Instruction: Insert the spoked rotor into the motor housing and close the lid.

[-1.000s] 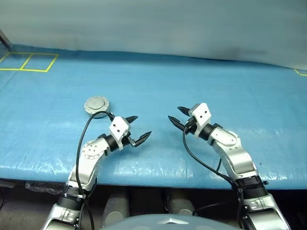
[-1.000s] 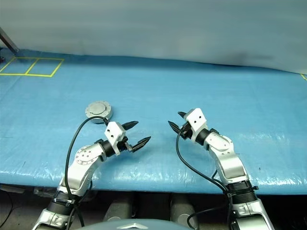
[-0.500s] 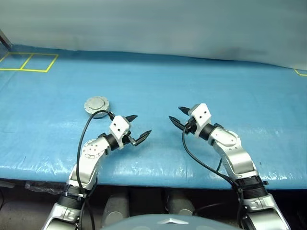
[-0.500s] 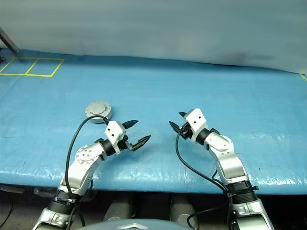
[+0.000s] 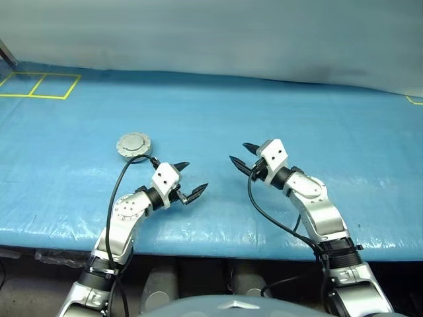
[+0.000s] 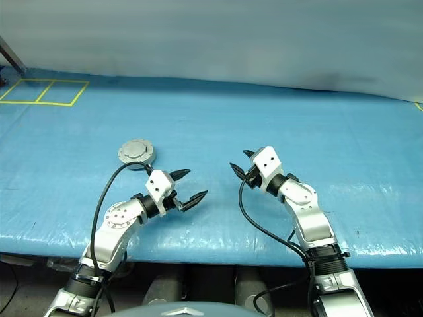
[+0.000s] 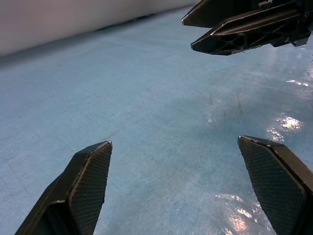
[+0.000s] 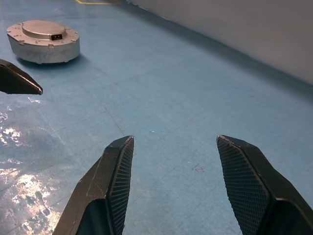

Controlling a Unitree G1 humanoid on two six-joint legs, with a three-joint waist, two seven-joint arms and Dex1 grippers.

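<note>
Both sets of jaws stand released and empty: our left gripper (image 5: 188,179) is spread wide, and our right gripper (image 5: 240,155) is parted somewhat less, with bare blue surface visible between the fingers in each wrist view. We hold both grippers low over the bench (image 5: 277,105), their tips facing each other near the front edge.

We locate the motor housing (image 5: 134,144) at about ten o'clock from the left gripper, near it but not touching. It sits flat as a closed silver puck, with the lid (image 8: 45,30) down on top, plain grey face and raised centre uppermost. Closed this way, it hides whether the rotor sits inside. From this arrangement we judge the assembly to be complete, or nearly so.

Handling notes, as judgement only:
- We expect the housing to be rigid metal and heavy for its bulk.
- Its smooth wall may slip between hard fingers, and the bench cover looks slick enough to let it slide.
- We would take hold across the round side wall, below the lid rim, with the jaws level.
- We would press only on the raised centre when seating the lid.
</note>
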